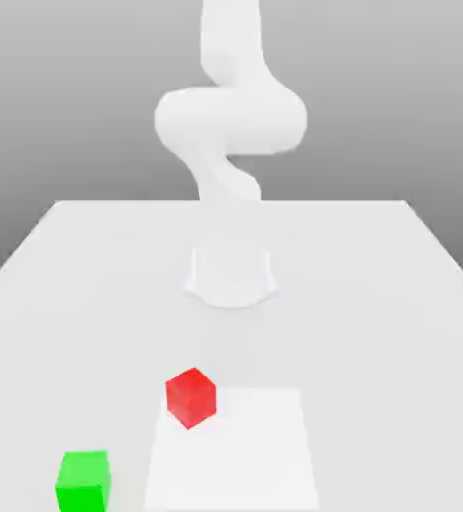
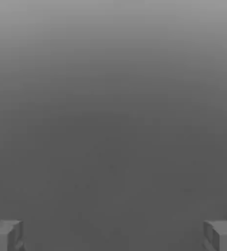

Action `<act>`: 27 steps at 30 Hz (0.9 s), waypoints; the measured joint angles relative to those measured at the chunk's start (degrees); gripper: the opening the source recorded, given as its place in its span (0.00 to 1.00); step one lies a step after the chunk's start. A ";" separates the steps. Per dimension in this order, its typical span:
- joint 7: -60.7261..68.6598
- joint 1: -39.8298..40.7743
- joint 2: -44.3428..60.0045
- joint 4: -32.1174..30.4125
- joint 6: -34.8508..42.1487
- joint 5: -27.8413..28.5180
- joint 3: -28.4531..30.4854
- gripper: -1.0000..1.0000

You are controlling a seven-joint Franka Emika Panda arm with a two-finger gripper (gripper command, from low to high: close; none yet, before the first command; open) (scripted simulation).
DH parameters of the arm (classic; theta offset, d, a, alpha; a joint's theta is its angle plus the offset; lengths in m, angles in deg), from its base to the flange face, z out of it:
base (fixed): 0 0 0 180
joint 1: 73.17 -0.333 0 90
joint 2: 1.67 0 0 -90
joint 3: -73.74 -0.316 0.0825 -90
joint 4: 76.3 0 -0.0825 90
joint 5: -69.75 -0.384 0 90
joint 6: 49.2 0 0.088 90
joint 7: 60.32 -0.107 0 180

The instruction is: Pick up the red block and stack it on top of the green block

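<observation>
Red block and green block sit separately; tool has 2 fingers spread apart.

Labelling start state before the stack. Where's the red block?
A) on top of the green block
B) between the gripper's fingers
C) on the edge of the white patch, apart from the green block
C: the red block overlaps the white patch's corner, with bare surface between it and the green block.
</observation>
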 joint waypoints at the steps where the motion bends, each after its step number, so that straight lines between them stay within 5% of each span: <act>1: -2.09 1.01 1.94 -1.63 -1.39 0.21 -0.72 0.50; 17: -33.78 13.25 35.52 -27.77 -24.87 -0.68 -5.78 0.50; 25: -39.86 11.22 52.05 -27.65 -38.44 4.15 -1.69 0.50; 26: -40.14 10.66 53.35 -27.51 -39.55 4.58 -1.02 0.00; 27: -40.14 10.66 53.35 -27.51 -39.55 4.58 -1.02 0.00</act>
